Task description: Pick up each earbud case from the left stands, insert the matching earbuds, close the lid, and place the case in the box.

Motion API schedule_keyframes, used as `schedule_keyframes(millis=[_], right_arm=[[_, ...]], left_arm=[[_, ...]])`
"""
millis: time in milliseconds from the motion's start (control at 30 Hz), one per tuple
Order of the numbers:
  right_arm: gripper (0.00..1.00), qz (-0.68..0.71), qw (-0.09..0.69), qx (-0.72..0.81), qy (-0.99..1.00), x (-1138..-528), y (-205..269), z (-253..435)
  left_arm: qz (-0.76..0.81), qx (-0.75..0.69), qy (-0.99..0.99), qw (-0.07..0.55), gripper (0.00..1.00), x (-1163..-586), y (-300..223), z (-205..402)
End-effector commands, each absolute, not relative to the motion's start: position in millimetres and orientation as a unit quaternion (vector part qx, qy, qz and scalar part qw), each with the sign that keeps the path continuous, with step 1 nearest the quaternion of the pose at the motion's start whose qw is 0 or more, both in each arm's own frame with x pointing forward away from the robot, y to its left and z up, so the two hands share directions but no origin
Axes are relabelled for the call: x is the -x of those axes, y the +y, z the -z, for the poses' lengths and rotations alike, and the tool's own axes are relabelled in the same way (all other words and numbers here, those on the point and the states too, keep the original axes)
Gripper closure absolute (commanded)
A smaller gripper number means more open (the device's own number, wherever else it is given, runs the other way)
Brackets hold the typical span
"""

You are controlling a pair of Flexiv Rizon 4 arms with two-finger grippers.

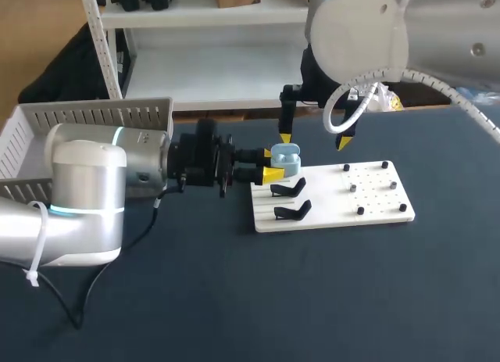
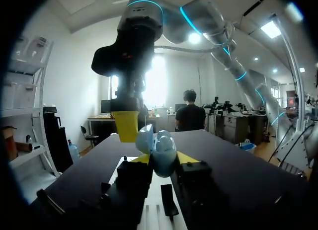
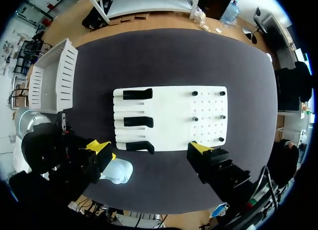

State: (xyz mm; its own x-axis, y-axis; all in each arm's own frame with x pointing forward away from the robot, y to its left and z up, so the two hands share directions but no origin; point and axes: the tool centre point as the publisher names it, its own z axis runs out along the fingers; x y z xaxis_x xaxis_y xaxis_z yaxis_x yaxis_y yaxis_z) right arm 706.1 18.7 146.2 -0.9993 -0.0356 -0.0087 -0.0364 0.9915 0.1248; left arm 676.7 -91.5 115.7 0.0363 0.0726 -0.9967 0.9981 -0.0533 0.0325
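Left arm (image 1: pixel 78 198) fills the foreground, lying low and near level across the dark desk (image 1: pixel 234 315). The left tool (image 1: pixel 273 163) points at the white board (image 1: pixel 375 213) and pinches a light-blue earbud case (image 1: pixel 287 159) from two sides, off its perch and close by the black stands (image 1: pixel 287 188). Wrist cam shows the case upright between the yellow tips, lid apparently ajar. Right arm (image 1: pixel 367 34) drops in from above, the right tool (image 1: pixel 314 141) spread wide and empty, w/ one tip just beside the case and the other over the board's dotted half. Likely step is closing the lid. Left shd hold the case steady, opening up, while right narrows its spread before going for the lid — the small dark pieces (image 1: pixel 353 188) on the board are just pegs. It shd then come down on the case from straight above, w/o knocking it askew. White slatted box (image 1: pixel 94 116) sits behind the left arm.
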Motion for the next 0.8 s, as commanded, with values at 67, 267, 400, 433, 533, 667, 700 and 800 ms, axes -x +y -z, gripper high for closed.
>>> schedule_keyframes(millis=[67, 267, 400, 433, 533, 667, 700, 800], right_arm=[[0.00, -0.069, 0.004, 0.020, 0.997, -690.1, 14.6, -149.9], [0.00, -0.083, 0.026, 0.023, 0.996, -688.6, 14.9, -159.1], [0.00, -0.118, 0.070, 0.019, 0.990, -691.3, 10.7, -181.1], [0.00, -0.126, 0.079, 0.018, 0.989, -691.5, 9.3, -186.4], [0.00, -0.156, 0.110, 0.021, 0.981, -689.4, 3.8, -204.1], [0.00, -0.189, 0.135, 0.023, 0.972, -683.1, -3.1, -220.3], [0.00, -0.194, 0.140, 0.023, 0.971, -681.1, -4.9, -223.3], [0.00, -0.204, 0.144, 0.022, 0.968, -677.7, -7.3, -226.8]], left_arm=[[0.486, -0.540, 0.495, 0.476, 1.00, -678.0, -91.8, -115.0], [0.486, -0.540, 0.495, 0.476, 1.00, -678.0, -91.8, -115.0], [0.486, -0.540, 0.495, 0.476, 1.00, -678.0, -91.8, -115.0], [0.486, -0.540, 0.495, 0.476, 1.00, -678.0, -91.8, -115.0], [0.479, -0.537, 0.500, 0.482, 1.00, -680.2, -84.6, -118.2], [0.454, -0.532, 0.511, 0.499, 1.00, -685.9, -61.8, -129.7], [0.447, -0.531, 0.514, 0.504, 1.00, -687.0, -55.2, -133.9], [0.423, -0.528, 0.522, 0.519, 1.00, -689.8, -33.8, -147.4]])
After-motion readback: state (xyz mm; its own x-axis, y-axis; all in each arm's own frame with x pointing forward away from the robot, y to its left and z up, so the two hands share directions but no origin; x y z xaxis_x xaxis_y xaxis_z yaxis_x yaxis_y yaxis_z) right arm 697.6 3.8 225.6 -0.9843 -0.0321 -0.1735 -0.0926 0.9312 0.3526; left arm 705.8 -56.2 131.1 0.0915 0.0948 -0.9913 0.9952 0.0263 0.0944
